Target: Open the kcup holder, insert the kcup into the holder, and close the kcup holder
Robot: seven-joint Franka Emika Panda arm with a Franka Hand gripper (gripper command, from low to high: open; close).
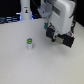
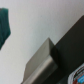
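I've got the gripper (image 1: 59, 41) low on the exterior view's right, right in front of what I take to be the kcup holder (image 1: 64, 31), a dark boxy shape mostly hidden behind the white arm body. Fingers are too blurred and dark vs the box to read; can't tell if they're spread, closed, or already on something.

Wrist view helps w/ the key relation: a pale rectangular handle (image 2: 44, 62) sits on the dark front of the holder (image 2: 70, 55), very close to the cam. So the handle lies just ahead of the tool, near enough to touch or nearly so; contact itself I can't confirm. Handle's long axis runs along the box front, so I judge the pull has to go straight away from that face, toward the open table, w/ fingers across the short side of the handle.

The kcup (image 1: 30, 44) stands upright on the white table (image 1: 20, 65), green top up, well apart from the gripper, toward the exterior view's left. Nothing is betw it and the tool.

Counts: 1 loose kcup, 1 holder, 1 handle visible in wrist view (more may exist out of frame), 1 arm. Also 1 tall white post (image 1: 24, 11) at the back on the exterior view's left, the base of my own arm.

My read: I'm on step one, opening, though a tray w/ pods already shows at the exterior view's right.
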